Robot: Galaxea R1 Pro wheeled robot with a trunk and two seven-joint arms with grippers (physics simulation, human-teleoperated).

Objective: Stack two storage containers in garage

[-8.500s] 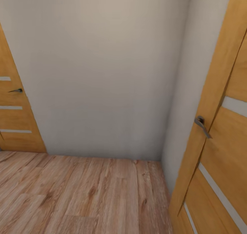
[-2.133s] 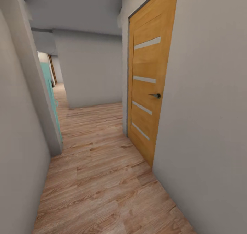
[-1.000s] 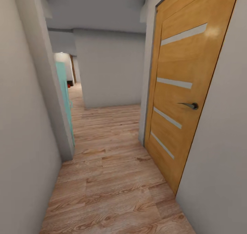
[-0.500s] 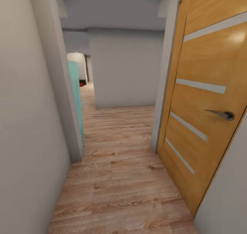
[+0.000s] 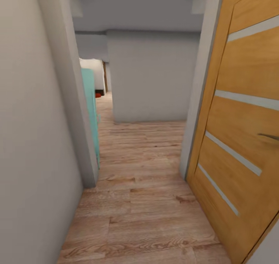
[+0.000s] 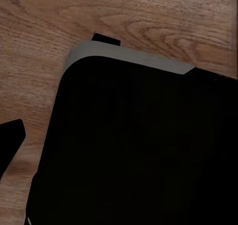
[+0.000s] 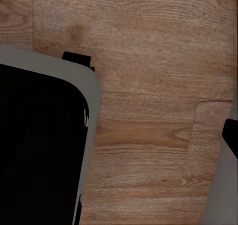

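Looking along the left arm, the left wrist view shows a big black rounded body [image 6: 144, 150] with a grey edge, which seems to be part of the robot itself, above the light wood-plank floor [image 6: 148, 22]. A small dark tip [image 6: 11, 138] comes in at one edge, but I cannot tell if it is a finger of the left claw, and I cannot tell how far that claw is open or whether it has hold of anything. The right wrist view gives a similar black body with a grey rim [image 7: 39, 145] over the same wood planks [image 7: 148, 86], and a dark piece [image 7: 231, 136] at the far edge; the state of the right claw also cannot be judged.

In the head view a narrow corridor [image 5: 143, 202] with wood-plank flooring runs forward between pale grey walls [image 5: 31, 140]. On the right side stands a honey-coloured wooden door [image 5: 240, 140] with pale horizontal strips and a metal handle [image 5: 269, 137] partly cut by the picture edge. On the left, just behind a wall corner, a turquoise panel [image 5: 91, 113] stands upright. A grey wall block [image 5: 151, 78] closes the middle of the passage. Far down the left opening there is a small orange-red spot [image 5: 98, 95] on the floor, too small to say if it is one of the storage containers
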